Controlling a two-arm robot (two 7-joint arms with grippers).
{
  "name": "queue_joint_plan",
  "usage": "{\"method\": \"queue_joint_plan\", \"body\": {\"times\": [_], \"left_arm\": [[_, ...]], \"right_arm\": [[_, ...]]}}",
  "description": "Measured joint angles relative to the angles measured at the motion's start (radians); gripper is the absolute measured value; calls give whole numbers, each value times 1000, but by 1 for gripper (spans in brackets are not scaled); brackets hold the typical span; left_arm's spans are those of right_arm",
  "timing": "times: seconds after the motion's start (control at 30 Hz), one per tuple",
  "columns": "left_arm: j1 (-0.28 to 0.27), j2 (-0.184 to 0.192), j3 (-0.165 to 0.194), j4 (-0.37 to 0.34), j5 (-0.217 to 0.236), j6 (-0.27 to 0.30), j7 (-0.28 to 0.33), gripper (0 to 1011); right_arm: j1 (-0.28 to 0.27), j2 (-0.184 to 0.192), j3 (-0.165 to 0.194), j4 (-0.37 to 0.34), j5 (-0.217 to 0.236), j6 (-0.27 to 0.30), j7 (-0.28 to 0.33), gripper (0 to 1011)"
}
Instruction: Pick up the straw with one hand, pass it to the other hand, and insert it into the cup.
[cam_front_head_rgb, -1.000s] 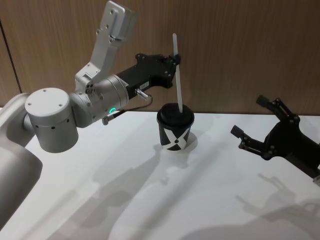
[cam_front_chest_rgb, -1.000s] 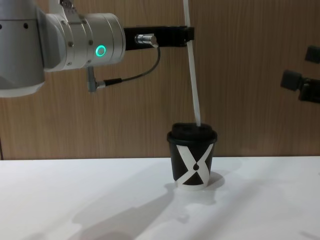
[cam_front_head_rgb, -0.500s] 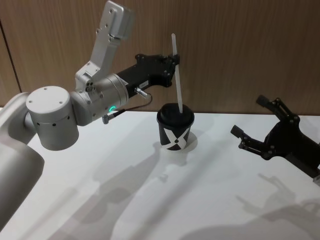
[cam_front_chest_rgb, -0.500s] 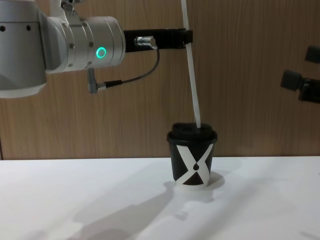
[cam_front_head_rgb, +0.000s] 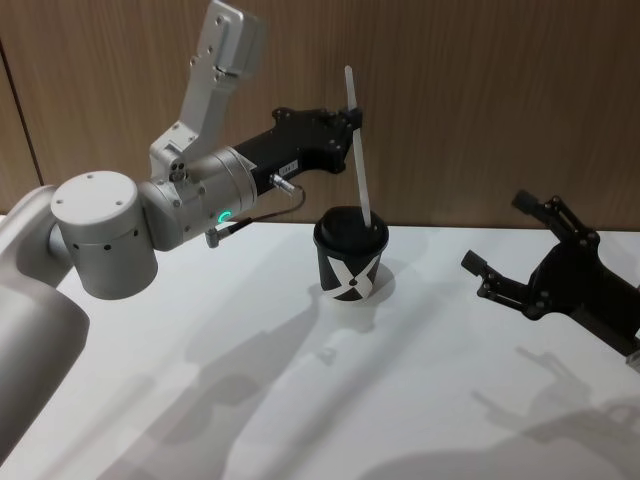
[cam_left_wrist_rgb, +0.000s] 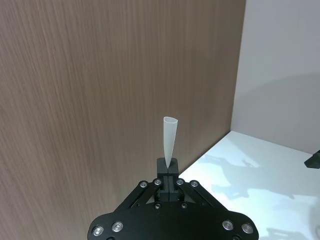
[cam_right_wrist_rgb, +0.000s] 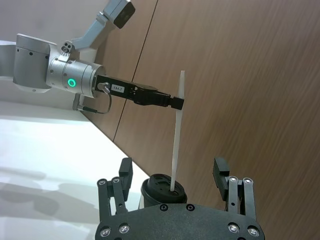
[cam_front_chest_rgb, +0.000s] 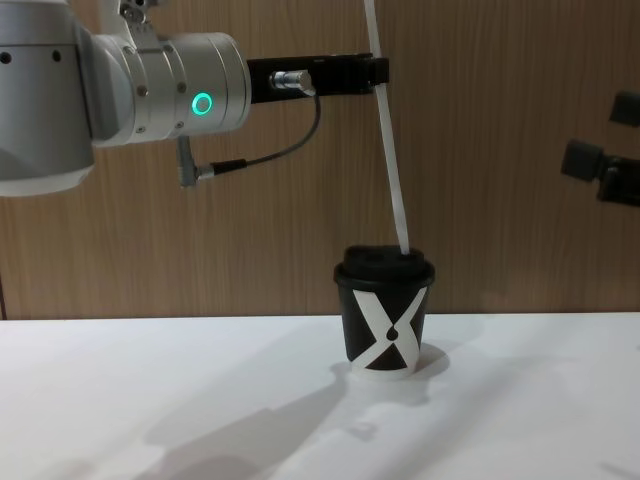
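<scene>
Head view: we see the left gripper (cam_front_head_rgb: 352, 121), long and black behind a fat silver wrist with a green ring light (cam_front_head_rgb: 226, 217), reaching from the left across the far side of the white table (cam_front_head_rgb: 300, 400). Its fingers are pinched together on the white straw (cam_front_head_rgb: 359, 160), gripping it in its upper part, with a short length standing free above the grip. The straw runs down, slightly tilted to the right, and its lower end meets the domed black lid (cam_front_head_rgb: 351, 231) of the black paper cup (cam_front_head_rgb: 351, 272). The cup, marked with a white X and a drop, stands upright on the table near the wooden wall (cam_front_head_rgb: 500, 100), in the middle of the scene.

From the chest view we find the same gripper (cam_front_chest_rgb: 377, 71) high above the cup (cam_front_chest_rgb: 384, 332), the straw (cam_front_chest_rgb: 393, 170) slanting down to the right side of the lid (cam_front_chest_rgb: 384, 262); a grey cable (cam_front_chest_rgb: 270, 150) loops under the wrist. How deep the tip sits in the lid, we cannot tell.

The right gripper (cam_front_head_rgb: 515, 250), small, blocky and all black, hangs over the right side of the table, well apart from the cup, its short fingers spread and holding nothing. In the right wrist view its two fingers (cam_right_wrist_rgb: 125, 172) stand wide on either side of the cup (cam_right_wrist_rgb: 155, 187) and straw (cam_right_wrist_rgb: 177, 135) farther off.

In the left wrist view the flattened top end of the straw (cam_left_wrist_rgb: 169, 142) rises from between the closed fingertips (cam_left_wrist_rgb: 168, 172).
</scene>
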Motion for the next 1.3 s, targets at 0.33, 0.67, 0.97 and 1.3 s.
{"method": "queue_joint_plan", "body": {"times": [0.33, 0.67, 0.97, 1.3], "left_arm": [[1, -4, -3, 3, 2, -3, -10, 0], [-1, -8, 0, 9, 20, -7, -14, 0], [-5, -15, 2, 24, 33, -8, -19, 0], [-11, -31, 4, 53, 31, -2, -30, 0]], "right_arm": [[0, 0, 0, 0, 0, 0, 0, 1001], [0, 0, 0, 0, 0, 0, 0, 1001], [0, 0, 0, 0, 0, 0, 0, 1001], [0, 0, 0, 0, 0, 0, 0, 1001]]}}
